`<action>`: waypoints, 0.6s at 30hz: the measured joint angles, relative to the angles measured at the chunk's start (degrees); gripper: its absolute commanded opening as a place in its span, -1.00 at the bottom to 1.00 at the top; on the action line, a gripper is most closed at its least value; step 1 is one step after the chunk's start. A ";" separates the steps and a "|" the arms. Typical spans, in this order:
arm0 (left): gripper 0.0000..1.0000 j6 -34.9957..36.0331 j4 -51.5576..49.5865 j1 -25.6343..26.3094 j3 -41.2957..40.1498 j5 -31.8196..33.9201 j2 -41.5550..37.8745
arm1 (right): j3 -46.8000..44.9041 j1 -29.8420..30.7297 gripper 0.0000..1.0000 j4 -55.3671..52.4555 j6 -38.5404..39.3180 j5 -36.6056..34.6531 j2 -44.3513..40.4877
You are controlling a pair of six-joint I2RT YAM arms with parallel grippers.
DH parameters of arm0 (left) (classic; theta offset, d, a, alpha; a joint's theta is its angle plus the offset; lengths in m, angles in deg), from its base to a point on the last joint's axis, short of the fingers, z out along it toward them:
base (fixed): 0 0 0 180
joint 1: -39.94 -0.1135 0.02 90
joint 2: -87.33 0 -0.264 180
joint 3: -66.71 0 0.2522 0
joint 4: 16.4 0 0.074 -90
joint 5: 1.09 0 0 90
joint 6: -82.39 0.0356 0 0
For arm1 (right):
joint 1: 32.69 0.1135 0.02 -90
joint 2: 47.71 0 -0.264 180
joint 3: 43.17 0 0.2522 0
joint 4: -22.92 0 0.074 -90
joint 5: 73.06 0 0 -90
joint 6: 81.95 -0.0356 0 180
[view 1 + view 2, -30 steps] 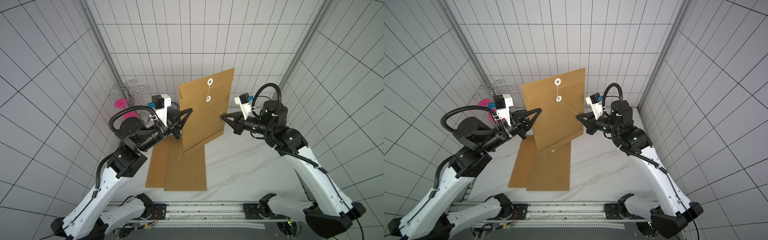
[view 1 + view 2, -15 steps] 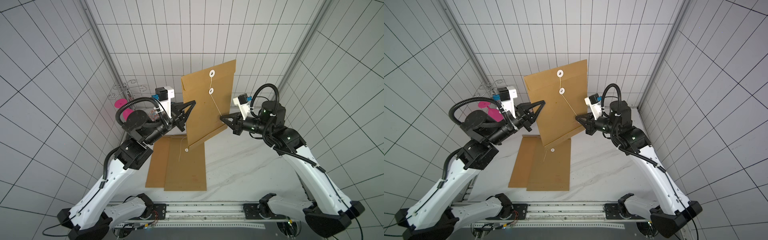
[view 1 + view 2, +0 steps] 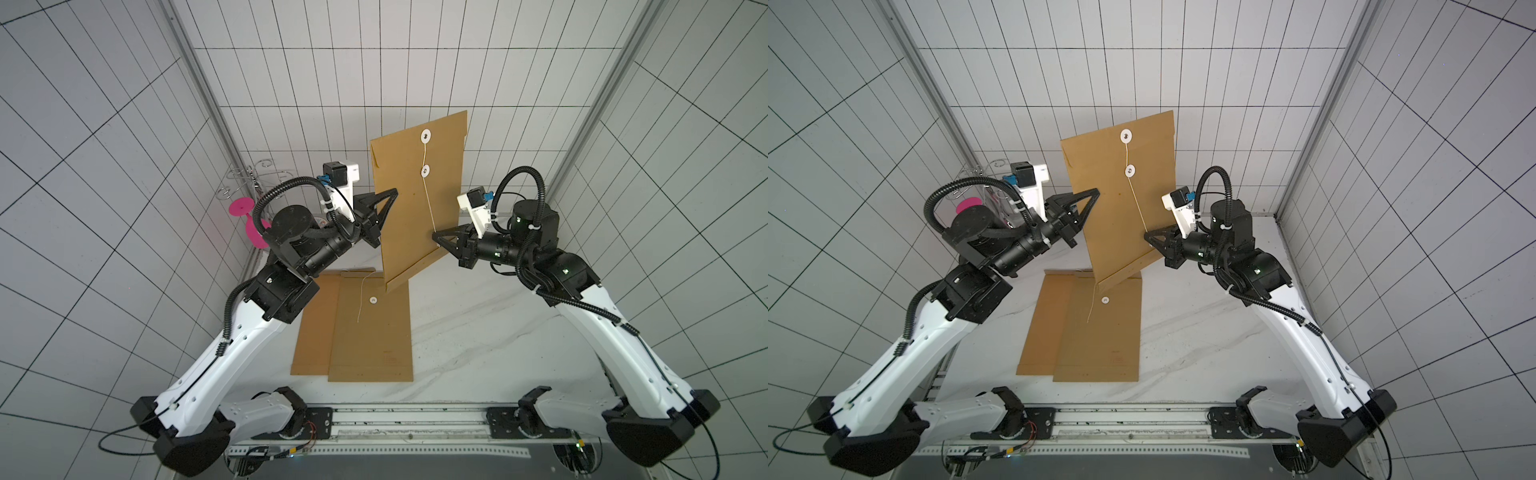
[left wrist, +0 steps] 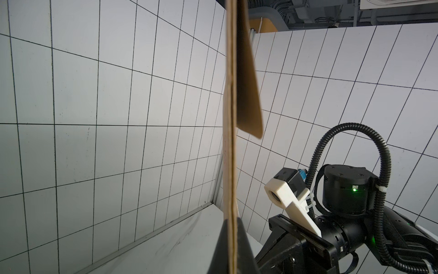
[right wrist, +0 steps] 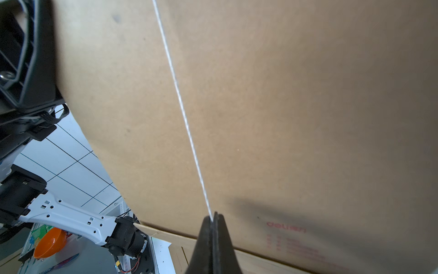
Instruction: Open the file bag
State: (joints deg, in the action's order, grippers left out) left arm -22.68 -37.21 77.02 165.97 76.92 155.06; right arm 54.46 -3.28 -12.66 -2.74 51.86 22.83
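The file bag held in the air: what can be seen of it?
The file bag is brown paper, held upright above the table. The left gripper pinches its side edge. A white string joins two white discs near its top, then runs taut to the shut right gripper. Red print marks its lower part.

Bright even light, edges bowed (near surfaces blurred).

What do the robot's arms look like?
The left arm and right arm have white shells and black joints, with ribbed black cable hoses at the wrists. The left end effector and right end effector are black, triangular-fingered, beside white camera brackets.
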 measured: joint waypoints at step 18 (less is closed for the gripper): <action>-1.00 2.14 -0.55 0.11 0.55 0.76 1.84 | 0.02 2.78 -1.00 1.53 -1.73 1.03 1.36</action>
State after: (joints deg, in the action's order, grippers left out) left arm -20.54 -37.76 77.13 166.51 77.68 156.89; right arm 54.48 -0.50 -11.13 -4.47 52.89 24.19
